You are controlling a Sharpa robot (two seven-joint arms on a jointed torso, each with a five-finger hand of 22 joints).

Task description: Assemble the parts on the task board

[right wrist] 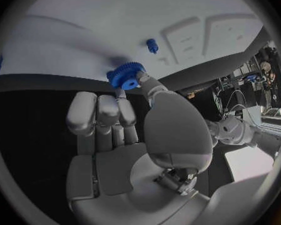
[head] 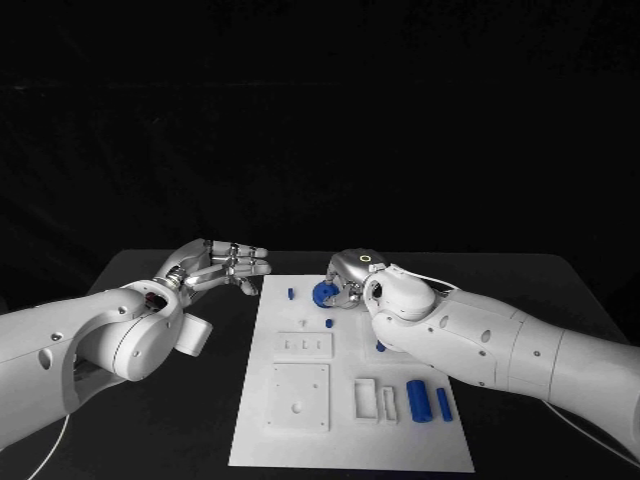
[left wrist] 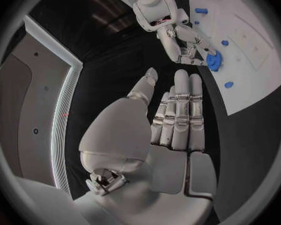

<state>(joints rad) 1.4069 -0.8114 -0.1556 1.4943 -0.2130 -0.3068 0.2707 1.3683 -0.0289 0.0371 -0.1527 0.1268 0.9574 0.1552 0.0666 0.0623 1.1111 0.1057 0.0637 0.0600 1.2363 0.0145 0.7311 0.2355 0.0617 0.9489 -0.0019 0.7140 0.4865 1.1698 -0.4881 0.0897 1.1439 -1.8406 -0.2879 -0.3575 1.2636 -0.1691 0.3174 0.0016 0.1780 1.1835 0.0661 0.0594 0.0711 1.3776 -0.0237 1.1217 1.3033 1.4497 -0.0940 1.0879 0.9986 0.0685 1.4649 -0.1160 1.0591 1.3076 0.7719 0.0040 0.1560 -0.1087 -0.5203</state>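
The right robot hand (head: 352, 275) pinches a small blue toothed gear (right wrist: 124, 75) between thumb and fingertips, just above the far end of the white rectangular task board (head: 352, 440) on the black table (head: 205, 400). The left robot hand (head: 222, 265) hovers beside the board's far left corner, fingers extended together, holding nothing.

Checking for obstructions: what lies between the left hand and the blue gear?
Head view: a small blue peg on the white board separates the left hand from the blue gear.

left hand (head: 222, 264) open, right hand (head: 352, 280) pinching — fingers curled
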